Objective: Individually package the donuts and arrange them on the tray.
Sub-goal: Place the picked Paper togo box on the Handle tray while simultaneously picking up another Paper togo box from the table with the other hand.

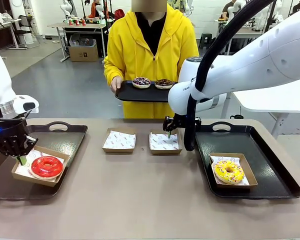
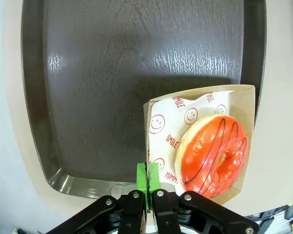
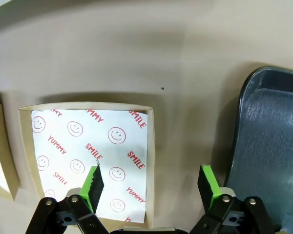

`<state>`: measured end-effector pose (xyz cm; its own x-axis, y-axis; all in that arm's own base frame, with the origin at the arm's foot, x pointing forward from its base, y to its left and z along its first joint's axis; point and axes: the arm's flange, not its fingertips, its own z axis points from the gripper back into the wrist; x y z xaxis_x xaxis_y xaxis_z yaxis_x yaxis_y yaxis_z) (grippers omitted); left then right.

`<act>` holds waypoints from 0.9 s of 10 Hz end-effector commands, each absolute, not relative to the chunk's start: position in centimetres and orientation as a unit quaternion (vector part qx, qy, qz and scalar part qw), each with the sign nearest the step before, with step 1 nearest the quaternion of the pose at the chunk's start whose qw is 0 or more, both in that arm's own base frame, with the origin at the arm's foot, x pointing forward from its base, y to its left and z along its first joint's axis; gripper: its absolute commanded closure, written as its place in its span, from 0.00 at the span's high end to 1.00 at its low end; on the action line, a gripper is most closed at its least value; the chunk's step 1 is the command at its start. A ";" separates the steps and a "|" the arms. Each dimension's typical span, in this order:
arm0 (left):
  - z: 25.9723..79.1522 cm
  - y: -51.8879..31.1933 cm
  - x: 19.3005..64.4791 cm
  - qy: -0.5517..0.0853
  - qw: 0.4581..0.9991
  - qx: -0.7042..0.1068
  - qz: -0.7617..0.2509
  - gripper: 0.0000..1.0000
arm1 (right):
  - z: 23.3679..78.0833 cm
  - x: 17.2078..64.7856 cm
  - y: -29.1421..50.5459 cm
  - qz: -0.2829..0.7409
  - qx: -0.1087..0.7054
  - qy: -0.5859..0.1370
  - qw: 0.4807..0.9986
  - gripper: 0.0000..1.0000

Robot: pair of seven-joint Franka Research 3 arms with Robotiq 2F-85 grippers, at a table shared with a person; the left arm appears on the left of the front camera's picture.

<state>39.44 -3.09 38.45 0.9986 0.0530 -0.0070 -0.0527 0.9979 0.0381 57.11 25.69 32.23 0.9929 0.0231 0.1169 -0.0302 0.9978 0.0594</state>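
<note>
cardboard, thin and brown: the shallow box (image 2: 248,112) carrying the glossy red ring donut (image 2: 212,156) sat by a corner of the black plastic left tray (image 2: 136,73), and we judged its wall might buckle or slip, tipping the donut, because the left gripper (image 2: 147,178) was clamped tight on that wall alone. the right gripper (image 3: 151,173) stood wide apart, empty, over an unfilled paper-lined cardboard box (image 3: 88,141).
</note>
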 end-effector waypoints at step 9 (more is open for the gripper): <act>36.9 -1.9 40.2 0.014 1.000 0.027 -0.001 1.00 | 32.0 58.0 26.2 -0.008 0.029 -0.067 0.997 0.14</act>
